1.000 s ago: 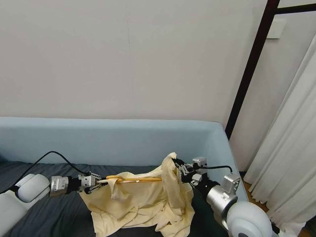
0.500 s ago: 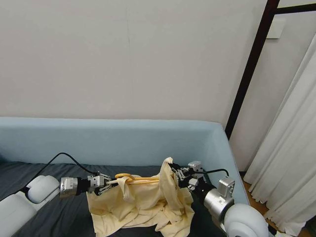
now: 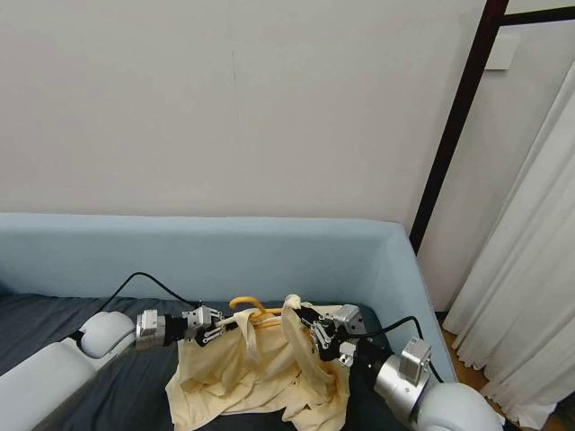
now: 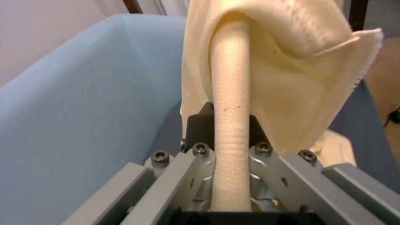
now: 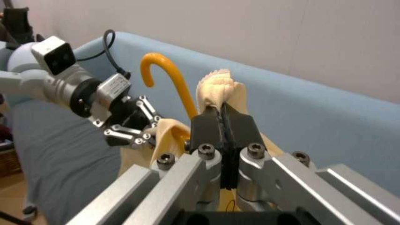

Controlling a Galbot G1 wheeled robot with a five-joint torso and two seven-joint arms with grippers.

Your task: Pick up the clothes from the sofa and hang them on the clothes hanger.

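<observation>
A pale yellow garment [image 3: 260, 373] lies bunched on the sofa seat with a hanger pushed into it. The hanger's yellow hook [image 3: 244, 303] sticks up above the cloth. My left gripper [image 3: 216, 325] is shut on a rolled fold of the garment, and the garment [image 4: 281, 61] drapes over that fold's far end. My right gripper [image 3: 310, 328] is shut on a raised fold of the garment [image 5: 218, 86], right beside the hook [image 5: 166, 75]. The left gripper [image 5: 134, 124] is close by in the right wrist view.
The light blue sofa back [image 3: 180, 256] runs behind the work, above a dark grey seat [image 3: 54, 314]. A black rack pole [image 3: 454, 126] rises past the sofa's right end. White curtains [image 3: 530, 269] hang at the far right.
The left gripper has moved right with the hanger and the right gripper has moved left, so they are closer. The hook now stands up and the garment is bunched narrower.
</observation>
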